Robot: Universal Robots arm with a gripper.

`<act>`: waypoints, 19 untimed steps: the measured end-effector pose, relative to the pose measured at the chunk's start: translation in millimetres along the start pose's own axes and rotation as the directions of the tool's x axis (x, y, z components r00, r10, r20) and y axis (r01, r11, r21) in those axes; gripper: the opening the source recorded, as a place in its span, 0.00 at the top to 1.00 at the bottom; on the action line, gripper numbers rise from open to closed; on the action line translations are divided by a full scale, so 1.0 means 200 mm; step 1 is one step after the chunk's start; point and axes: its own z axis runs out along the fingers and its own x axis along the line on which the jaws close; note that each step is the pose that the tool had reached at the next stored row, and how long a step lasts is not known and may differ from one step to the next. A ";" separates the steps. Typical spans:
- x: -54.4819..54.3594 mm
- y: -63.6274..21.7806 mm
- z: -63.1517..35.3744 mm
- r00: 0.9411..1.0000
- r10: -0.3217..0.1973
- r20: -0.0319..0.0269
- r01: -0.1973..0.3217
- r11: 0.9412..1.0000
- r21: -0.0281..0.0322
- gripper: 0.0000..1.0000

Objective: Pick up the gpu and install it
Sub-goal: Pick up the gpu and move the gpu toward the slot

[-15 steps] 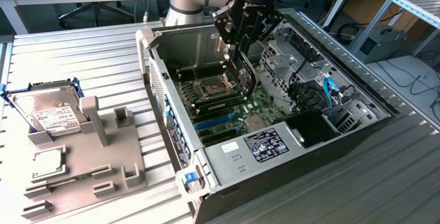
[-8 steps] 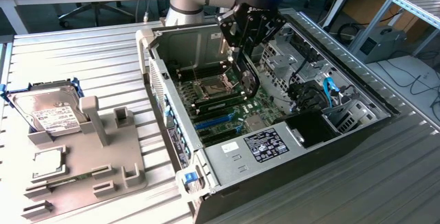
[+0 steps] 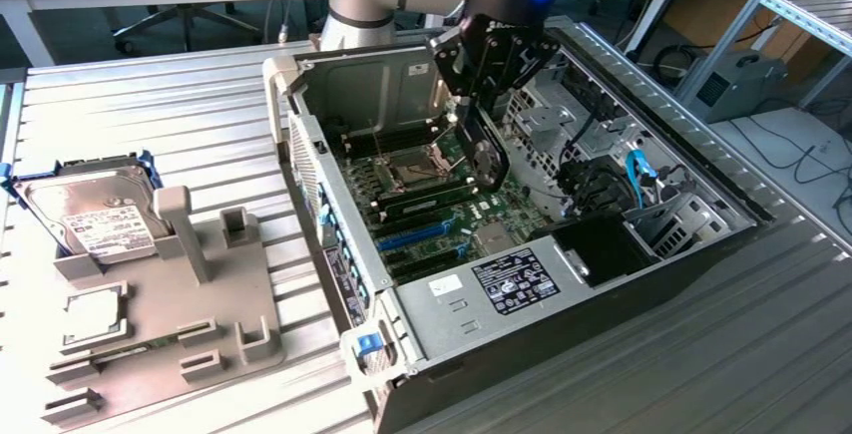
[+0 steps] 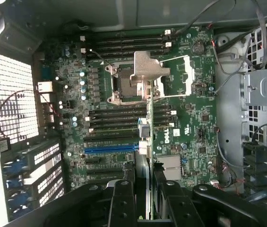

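Note:
The gpu [image 3: 488,155], a thin black card, hangs upright over the motherboard [image 3: 426,195] inside the open computer case [image 3: 303,145]. My gripper [image 3: 477,105] is shut on its upper edge. In the wrist view the gpu [image 4: 149,156] shows edge-on as a thin line between my two black fingers [image 4: 122,198], above the green motherboard [image 4: 185,118] and in line with the processor socket [image 4: 142,75]. The blue expansion slot [image 4: 109,149] lies beside the card's line, and the card stands clear of the board.
At the exterior view's left, a grey fixture [image 3: 200,304] holds a silver hard drive [image 3: 94,210] and a square processor chip [image 3: 94,314]. A grey power supply [image 3: 606,249] sits at the near side; cables and drive cages [image 3: 665,205] crowd the case's right side.

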 end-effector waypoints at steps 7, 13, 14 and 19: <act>-0.04 0.004 0.027 1.000 0.000 -0.001 0.000 1.000 0.001 0.74; -0.07 0.008 0.056 1.000 0.000 -0.001 0.000 1.000 0.002 0.74; -0.08 0.009 0.060 1.000 0.000 -0.001 0.000 1.000 0.002 0.74; -0.11 0.011 0.078 1.000 0.000 -0.002 0.000 1.000 0.003 0.74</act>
